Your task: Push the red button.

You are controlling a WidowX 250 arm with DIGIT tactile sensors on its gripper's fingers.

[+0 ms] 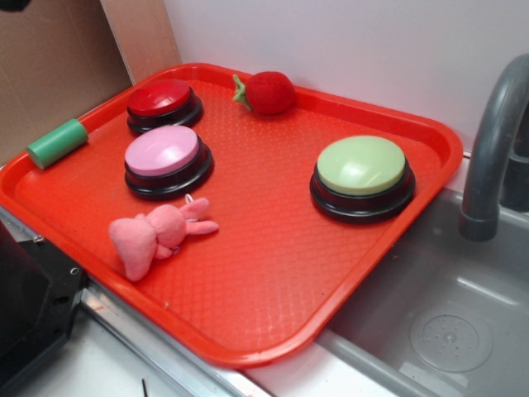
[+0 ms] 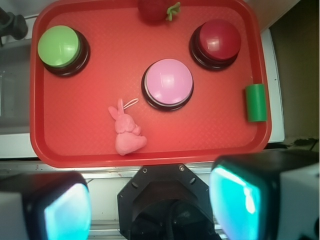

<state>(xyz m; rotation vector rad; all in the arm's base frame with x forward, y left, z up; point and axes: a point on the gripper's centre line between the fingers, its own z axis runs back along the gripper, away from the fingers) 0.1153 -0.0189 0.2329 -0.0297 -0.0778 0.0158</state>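
Observation:
The red button (image 1: 163,103) (image 2: 216,42), a dark red dome on a black base, sits at the far left of the red tray (image 1: 264,331) (image 2: 45,150). My gripper (image 2: 150,210) hangs high above the tray's near edge, over the robot base. Its teal-padded fingers (image 2: 235,205) stand wide apart with nothing between them. It is well short of the red button and does not show in the exterior view.
A pink button (image 1: 165,159) (image 2: 167,83) sits near the red one; a green button (image 1: 362,177) (image 2: 60,48) is across the tray. A plush strawberry (image 1: 266,92) (image 2: 155,10), a pink plush bunny (image 1: 157,234) (image 2: 127,131) and a green cylinder (image 1: 58,142) (image 2: 256,102) also lie there. A sink (image 1: 446,331) and faucet (image 1: 492,149) are on the right.

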